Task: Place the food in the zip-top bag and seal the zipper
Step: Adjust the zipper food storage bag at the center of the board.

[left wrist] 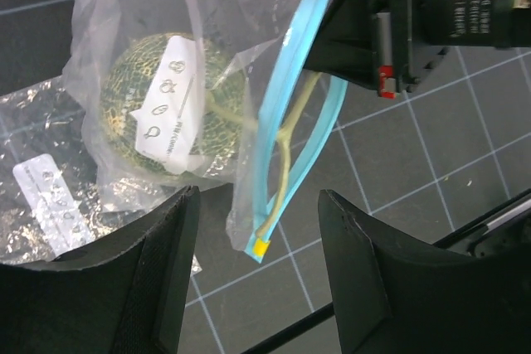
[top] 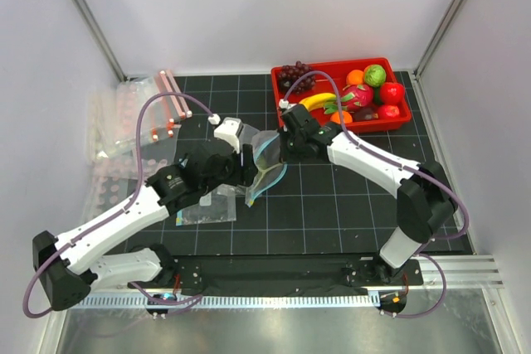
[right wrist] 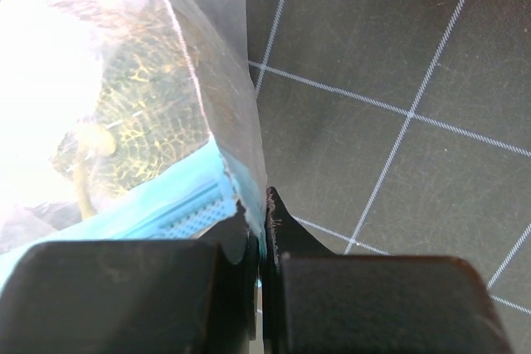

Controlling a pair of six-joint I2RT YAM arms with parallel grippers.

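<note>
The clear zip-top bag (top: 265, 167) hangs above the mat between my two grippers. Its teal-blue zipper (left wrist: 286, 105) gapes in the middle and is joined at the low end. The green melon (left wrist: 133, 113) sits inside, its pale stem lying between the two strips. My right gripper (right wrist: 264, 205) is shut on the zipper's (right wrist: 166, 205) upper end, with the melon (right wrist: 141, 122) just beyond. My left gripper (left wrist: 257, 230) is open, the strip's yellow-tipped low end hanging free between its fingers. A banana (top: 315, 99) and a red round fruit (top: 392, 92) lie in the red tray (top: 390, 126).
The tray at the back right also holds purple grapes (top: 292, 72), a pink dragon fruit (top: 358, 95) and other toy fruits. Spare clear bags with pink-red strips (top: 170, 105) are piled at the back left. A flat clear bag (top: 203, 209) lies under the left arm.
</note>
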